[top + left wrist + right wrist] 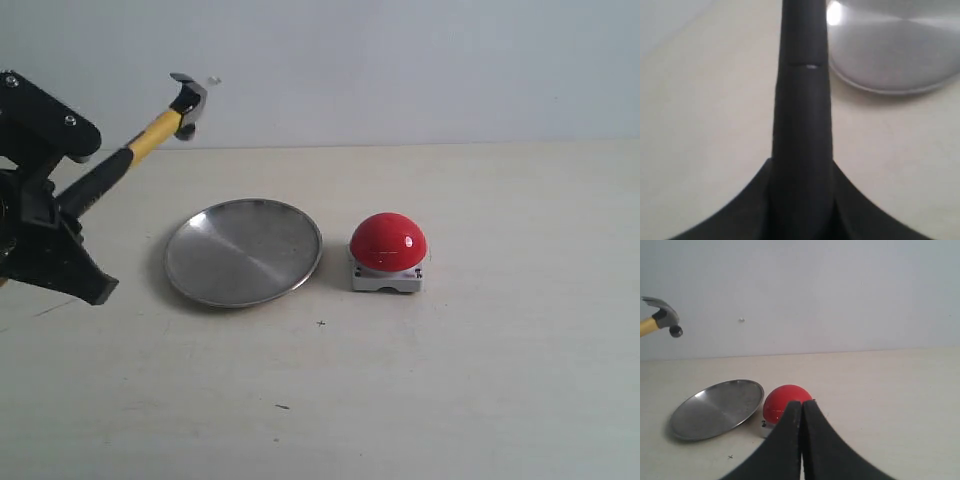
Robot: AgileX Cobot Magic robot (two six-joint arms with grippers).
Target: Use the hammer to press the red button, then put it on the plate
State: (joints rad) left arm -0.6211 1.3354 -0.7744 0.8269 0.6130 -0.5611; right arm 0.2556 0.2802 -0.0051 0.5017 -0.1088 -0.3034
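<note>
Gripping the hammer (150,135) by the black end of its handle, my left gripper (70,200) is clamped on it at the left of the table (500,380). The head (190,103) is up in the air, left of and beyond the plate (243,252). The red button (388,242) sits just beside the plate on its right, so I judge the head must travel across over the plate before it comes down. I hold far from the head, so a small wrist turn will swing it wide; I would move slowly. The flat face should meet the crown of the glossy dome squarely, as a press and not a blow, or it may slide off or shove the small base. My right gripper (802,407) is pressed closed on nothing.
</note>
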